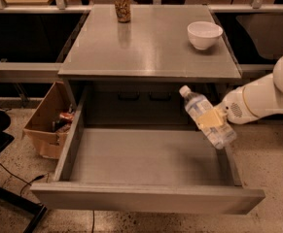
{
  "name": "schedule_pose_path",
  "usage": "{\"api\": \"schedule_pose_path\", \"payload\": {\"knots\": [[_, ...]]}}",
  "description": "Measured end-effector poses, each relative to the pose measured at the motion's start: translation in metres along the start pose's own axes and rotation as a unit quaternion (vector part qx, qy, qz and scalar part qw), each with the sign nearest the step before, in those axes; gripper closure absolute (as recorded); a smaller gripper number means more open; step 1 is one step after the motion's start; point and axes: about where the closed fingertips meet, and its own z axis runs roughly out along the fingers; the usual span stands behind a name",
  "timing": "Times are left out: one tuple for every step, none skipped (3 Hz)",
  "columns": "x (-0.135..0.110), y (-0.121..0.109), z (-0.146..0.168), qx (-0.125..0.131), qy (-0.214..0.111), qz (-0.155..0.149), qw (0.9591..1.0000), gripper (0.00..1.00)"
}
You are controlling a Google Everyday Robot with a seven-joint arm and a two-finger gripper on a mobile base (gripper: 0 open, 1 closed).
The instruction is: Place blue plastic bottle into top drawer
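1. The blue plastic bottle [196, 103] is held in the air, tilted, with its white cap up and to the left and its base down and to the right. It hangs at the right side of the open top drawer [146, 198], about over the right wall. Whether it is fully inside that wall cannot be told.
2. The step in hand is judged to be the carry to the drawer. The bottle has been lifted but not yet set down or let go.
3. The next move is judged to call for a shift leftward over the bare drawer floor, a lowering, and then a release.
4. The gripper [210, 119] is pinched around the bottle's middle, its pale pads pressed to the label. It is reached in from the right on the white arm [262, 98].
5. On the table [150, 47] above, a white bowl [204, 34] and a brown can [122, 6] are left standing, well apart from the bottle.
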Motion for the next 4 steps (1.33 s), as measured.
{"api": "schedule_pose_path", "payload": {"knots": [[0.075, -0.051, 0.055, -0.009, 0.058, 0.038, 0.9975, 1.00], [0.069, -0.046, 0.057, -0.009, 0.059, 0.031, 0.9978, 1.00], [0.051, -0.032, 0.064, -0.009, 0.060, 0.012, 0.9981, 1.00], [0.021, 0.021, 0.091, -0.014, 0.071, -0.042, 0.9965, 1.00]]}}
